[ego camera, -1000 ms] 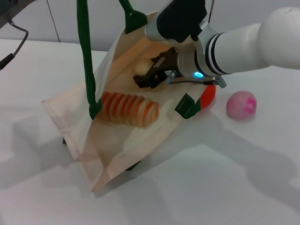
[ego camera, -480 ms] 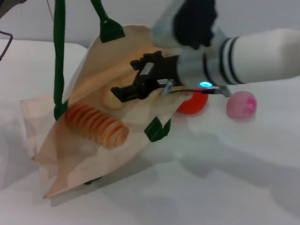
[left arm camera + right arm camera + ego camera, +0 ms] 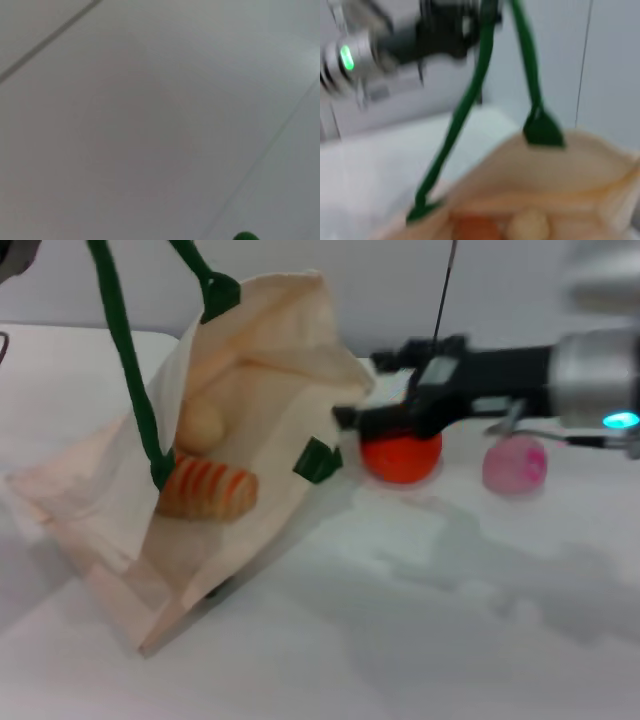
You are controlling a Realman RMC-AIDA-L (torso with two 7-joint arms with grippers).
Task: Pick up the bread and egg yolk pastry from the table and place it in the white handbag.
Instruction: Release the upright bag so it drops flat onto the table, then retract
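The white handbag [image 3: 270, 350] stands propped open at the left of the table, its green strap handle [image 3: 125, 360] pulled up toward the top left. The striped bread [image 3: 205, 490] lies inside it, and the pale egg yolk pastry [image 3: 200, 425] sits just behind the bread. My right gripper [image 3: 360, 390] is outside the bag's mouth, open and empty, in front of the orange ball. In the right wrist view the bag [image 3: 560, 170], bread [image 3: 475, 227] and pastry [image 3: 530, 222] show, with my left gripper [image 3: 470, 20] shut on the strap [image 3: 470, 95] above.
A smooth orange ball [image 3: 400, 458] lies right of the bag, under my right gripper. A pink ball [image 3: 515, 465] lies farther right. The left wrist view shows only a white surface and a green tip [image 3: 245, 236].
My right gripper has drawn back rightward out of the bag, leaving the pastry inside. The bag has swung left and its side has folded, so the bread has slid deeper.
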